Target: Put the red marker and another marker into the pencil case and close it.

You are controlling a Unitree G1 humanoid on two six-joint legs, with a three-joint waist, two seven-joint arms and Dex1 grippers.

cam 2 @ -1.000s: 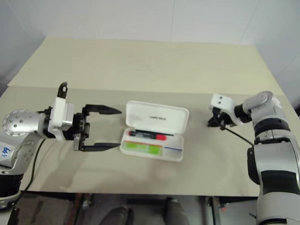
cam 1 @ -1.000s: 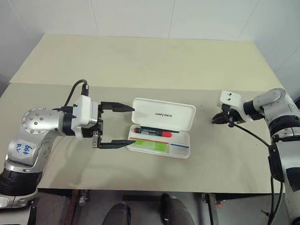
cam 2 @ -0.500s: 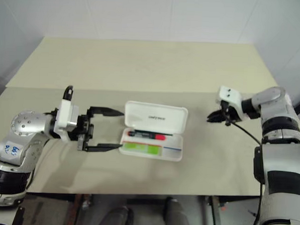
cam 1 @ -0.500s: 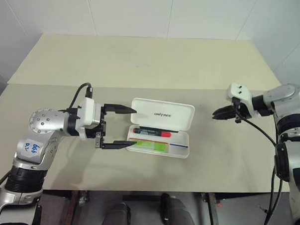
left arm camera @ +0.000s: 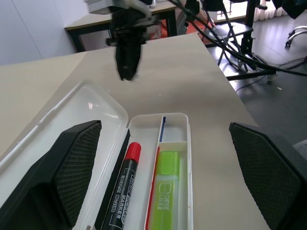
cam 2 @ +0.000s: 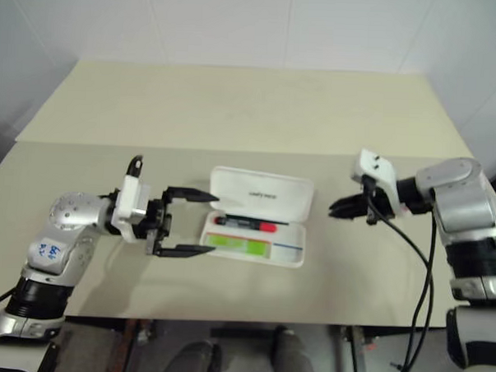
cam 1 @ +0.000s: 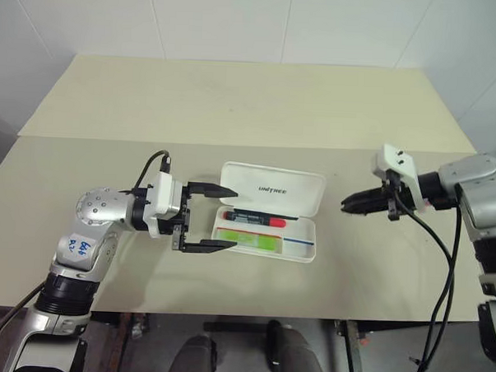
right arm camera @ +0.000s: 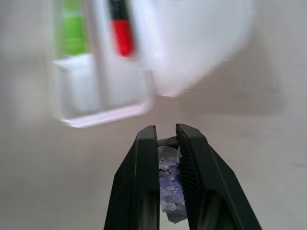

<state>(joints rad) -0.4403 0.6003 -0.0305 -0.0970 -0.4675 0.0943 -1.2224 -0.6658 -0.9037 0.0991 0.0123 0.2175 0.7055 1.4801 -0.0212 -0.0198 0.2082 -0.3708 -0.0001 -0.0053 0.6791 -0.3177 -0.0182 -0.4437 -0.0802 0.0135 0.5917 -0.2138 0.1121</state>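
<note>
- Left gripper (cam 1: 218,218) is wide open and holds nothing. It sits at the case's 9 o'clock end, one finger near the lid side and one near the tray side.
- Right gripper (cam 1: 349,204) has its fingers pressed together and holds a small purple-and-silver object between them. It hangs at 3 o'clock of the case, apart from it, pointing toward it.
- On the table (cam 1: 235,111), a bit toward 6 o'clock from its centre, lies the case (cam 1: 267,222), open, with the lid folded back toward 12 o'clock.
- Inside the tray is the red marker (cam 1: 253,218), along the side next to the lid, with its red cap toward 3 o'clock.
- Beside it, on the 6 o'clock side of the tray, lies the green marker (cam 1: 244,238), in its own compartment.
- At the 3 o'clock end a small compartment of the tray stays free.
- So I judge the filling part is not yet done: both markers are already in, but the held object is not.
- What is left is putting the held object in the case, then the closing. The lid is not yet down, and no gripper touches it, as far as I can see.
- I think the left gripper, being so near, is the one placed to turn the lid over.
</note>
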